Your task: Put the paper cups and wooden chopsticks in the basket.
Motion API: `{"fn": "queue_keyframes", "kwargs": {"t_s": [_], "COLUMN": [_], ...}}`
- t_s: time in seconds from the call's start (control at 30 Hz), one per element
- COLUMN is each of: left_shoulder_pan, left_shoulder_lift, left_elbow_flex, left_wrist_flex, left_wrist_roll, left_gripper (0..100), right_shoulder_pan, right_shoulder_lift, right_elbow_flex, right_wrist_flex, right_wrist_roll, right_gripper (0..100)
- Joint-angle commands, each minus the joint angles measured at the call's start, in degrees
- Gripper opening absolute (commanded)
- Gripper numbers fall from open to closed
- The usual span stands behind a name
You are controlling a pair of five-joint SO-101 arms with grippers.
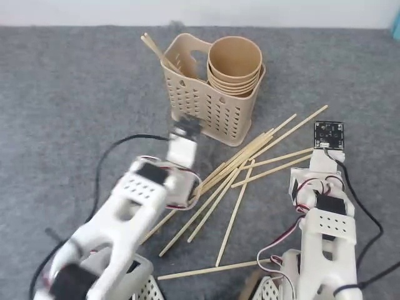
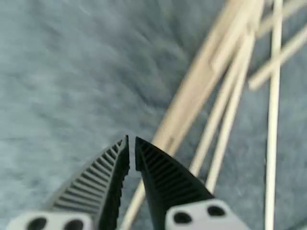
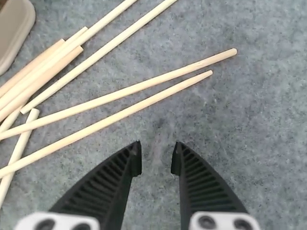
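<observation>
Most of the wooden chopsticks (image 1: pixel 240 156) loose on the grey carpet (image 1: pixel 62 94) from above, fanned between the arms, with only a couple standing in the basket (image 1: pixel 209 109) beside the stacked paper cups (image 1: pixel 234 59). From the left wrist, left gripper (image 2: pixel 132 140) all but closed on nothing, just beside a bundle of chopsticks, likely lining up a pick. From the right wrist, right gripper (image 3: pixel 156 151) partly open and empty over carpet, two chopstick ends near, within reach.
</observation>
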Motion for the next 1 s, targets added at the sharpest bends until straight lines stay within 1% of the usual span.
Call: {"fn": "queue_keyframes", "kwargs": {"t_s": [0.0, 0.13, 0.2, 0.37, 0.47, 0.63, 0.8, 0.97], "left_shoulder_pan": [2.9, 2.7, 2.7, 2.6, 2.6, 2.5, 0.2, 0.7], "left_shoulder_lift": [6.7, 12.0, 13.9, 16.4, 16.4, 15.6, 7.2, 2.4], "left_elbow_flex": [-4.2, -7.5, -8.2, -8.6, -8.6, -9.9, -13.2, -12.5], "left_wrist_flex": [0.3, 0.5, 0.4, 0.4, 0.5, 1.5, 8.4, 8.3], "left_wrist_roll": [0.6, 0.6, 0.6, 0.7, 0.7, 1.0, 1.9, 2.2], "left_gripper": [2, 2, 4, 18, 23, 24, 24, 24], "right_shoulder_pan": [-0.6, -0.6, -0.7, -1.5, -1.5, -1.5, -1.6, -1.6], "right_shoulder_lift": [0.1, 0.1, 0.1, 0.1, 0.1, 0.1, 0.1, 0.1], "right_elbow_flex": [-0.3, -0.3, -0.3, -0.3, -0.3, -0.3, -0.3, -0.3], "right_wrist_flex": [-1.1, -1.1, -1.1, -1.1, -1.1, -1.1, -1.1, -1.1], "right_wrist_roll": [1.1, 1.1, 1.1, 1.1, 1.1, 1.1, 1.1, 1.1], "right_gripper": [12.3, 12.3, 12.3, 12.3, 12.3, 12.3, 12.3, 12.3]}}
